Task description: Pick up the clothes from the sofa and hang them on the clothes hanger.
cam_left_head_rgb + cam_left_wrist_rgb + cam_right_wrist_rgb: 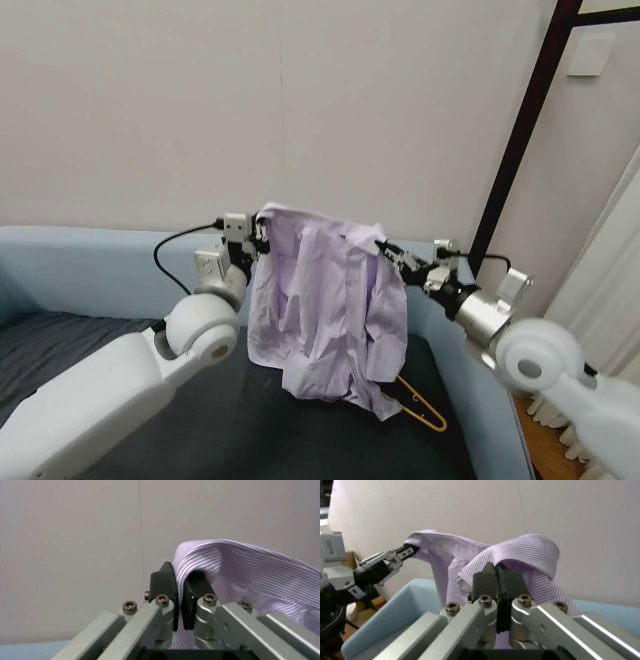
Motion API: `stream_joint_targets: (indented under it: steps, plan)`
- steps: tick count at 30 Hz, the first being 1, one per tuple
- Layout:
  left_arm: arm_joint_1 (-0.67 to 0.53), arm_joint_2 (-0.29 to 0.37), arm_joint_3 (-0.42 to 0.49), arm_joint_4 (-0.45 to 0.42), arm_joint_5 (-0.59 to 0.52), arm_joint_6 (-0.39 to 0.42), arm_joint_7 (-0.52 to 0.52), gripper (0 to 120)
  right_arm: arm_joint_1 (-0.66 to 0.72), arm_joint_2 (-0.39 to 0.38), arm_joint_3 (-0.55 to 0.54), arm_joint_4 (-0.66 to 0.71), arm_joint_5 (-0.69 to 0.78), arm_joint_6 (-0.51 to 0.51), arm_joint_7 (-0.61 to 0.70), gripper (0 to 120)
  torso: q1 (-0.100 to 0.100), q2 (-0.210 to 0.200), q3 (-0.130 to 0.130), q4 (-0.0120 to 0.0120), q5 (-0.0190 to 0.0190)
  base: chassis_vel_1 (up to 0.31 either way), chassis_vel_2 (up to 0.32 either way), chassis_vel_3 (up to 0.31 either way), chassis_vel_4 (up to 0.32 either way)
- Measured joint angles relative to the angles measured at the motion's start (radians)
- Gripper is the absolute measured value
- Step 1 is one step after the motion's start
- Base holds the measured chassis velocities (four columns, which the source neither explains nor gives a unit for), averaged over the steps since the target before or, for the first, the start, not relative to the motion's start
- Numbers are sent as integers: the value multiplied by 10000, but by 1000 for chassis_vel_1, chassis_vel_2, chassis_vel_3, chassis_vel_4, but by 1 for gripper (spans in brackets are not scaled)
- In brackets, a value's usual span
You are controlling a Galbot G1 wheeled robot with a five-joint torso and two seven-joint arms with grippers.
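Observation:
A lilac pin-striped shirt [325,310] hangs in the air above the sofa, stretched between both grippers. My left gripper [259,238] is shut on the shirt's upper left edge; in the left wrist view the cloth [240,573] is pinched between its black fingers [164,587]. My right gripper [383,250] is shut on the upper right edge, and the right wrist view shows the fabric [520,551] folded over its pads [485,581]. A yellow clothes hanger [425,405] lies on the dark sofa seat below the shirt's hem, partly hidden by it.
The sofa has a pale blue backrest [90,265] and right arm [480,400] around a dark seat [90,335]. A plain wall stands behind. A dark upright post [520,130] and a white curtain [610,280] are at the right.

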Motion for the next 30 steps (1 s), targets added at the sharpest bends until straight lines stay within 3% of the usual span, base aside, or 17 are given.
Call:
stream_joint_targets:
  steps: [3, 8, 11, 15, 18, 21, 24, 25, 28, 30]
  plan:
    - [-1037, -335, 385, 718, -53, 406, -381, 0, 1345, 49, -596, -412, 401, -102, 5, 0, 0, 0, -1, 0, -4, 0, 0, 0, 0]
    - [-1487, -644, 809, 1710, -273, 1049, -1040, 0, 2722, 334, -1914, -1660, -10, -128, -244, 0, 1, 0, 1, 3, -7, 0, 0, 0, 0]
    - [-1361, -660, 758, 1752, -401, 1249, -1426, 0, 3107, 581, -2390, -2238, -278, -102, -276, 0, 3, -1, 2, 3, -4, 0, 0, 0, 0]
    - [-869, -164, 311, 790, -795, 1565, -2015, 0, 3338, 859, -2581, -2332, -298, -94, -169, 0, 3, -1, 2, 1, -5, 0, 0, 0, 0]
    - [40, 1041, -720, -704, -1347, 1698, -2283, 0, 3381, 833, -2596, -1576, -98, -123, -40, 0, 1, -1, -2, 4, -10, 0, 0, 0, 0]
    - [642, 1742, -1481, -1449, -1743, 1677, -2317, 0, 3329, 750, -2515, -1023, 32, -176, 89, 0, -2, 0, -4, 12, -9, 0, 0, 0, 0]
    - [2141, 3159, -3081, -3237, -2598, 1571, -2315, 0, 2991, 462, -2083, 145, 320, -329, 416, 0, -2, 1, -5, 6, -12, 0, 0, 0, 0]
    - [2141, 3159, -3081, -3237, -2598, 1571, -2315, 0, 2991, 462, -2083, 145, 320, -329, 416, 0, -2, 1, -5, 6, -12, 0, 0, 0, 0]
    - [2868, 4059, -3899, -4440, -2960, 1439, -2325, 0, 2451, 25, -1377, 939, 498, -461, 467, 0, -3, 2, -6, 4, -2, 0, 0, 0, 0]
    - [3343, 4303, -4251, -5029, -3021, 1384, -2342, 0, 1806, -414, -783, 1392, 346, -465, 219, 0, -4, 2, -5, -1, -2, 0, 0, 0, 0]
